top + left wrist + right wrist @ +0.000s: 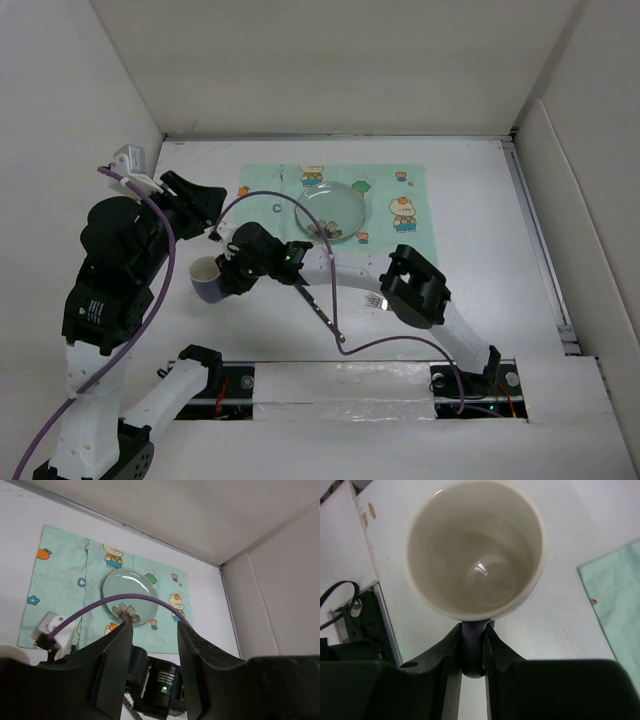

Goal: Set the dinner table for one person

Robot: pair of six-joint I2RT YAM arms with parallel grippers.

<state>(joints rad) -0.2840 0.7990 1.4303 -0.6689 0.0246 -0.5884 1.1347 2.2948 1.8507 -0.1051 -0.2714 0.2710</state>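
Note:
The dinner table is a white tabletop inside white panel walls. A mint-green cartoon placemat lies at its back middle with a clear glass plate on it. Both show in the left wrist view, the placemat and the plate. My right gripper reaches left and is shut on the handle of a purple mug with a white inside. The mug is upright, left of the placemat's front corner. In the right wrist view the mug fills the top, its handle pinched between my fingers. My left gripper is open and empty above and behind the mug; it also shows in the left wrist view.
A metal utensil lies on the table under my right arm's elbow. Purple cables loop over both arms. White walls stand close on the left, back and right. A metal rail runs along the right edge.

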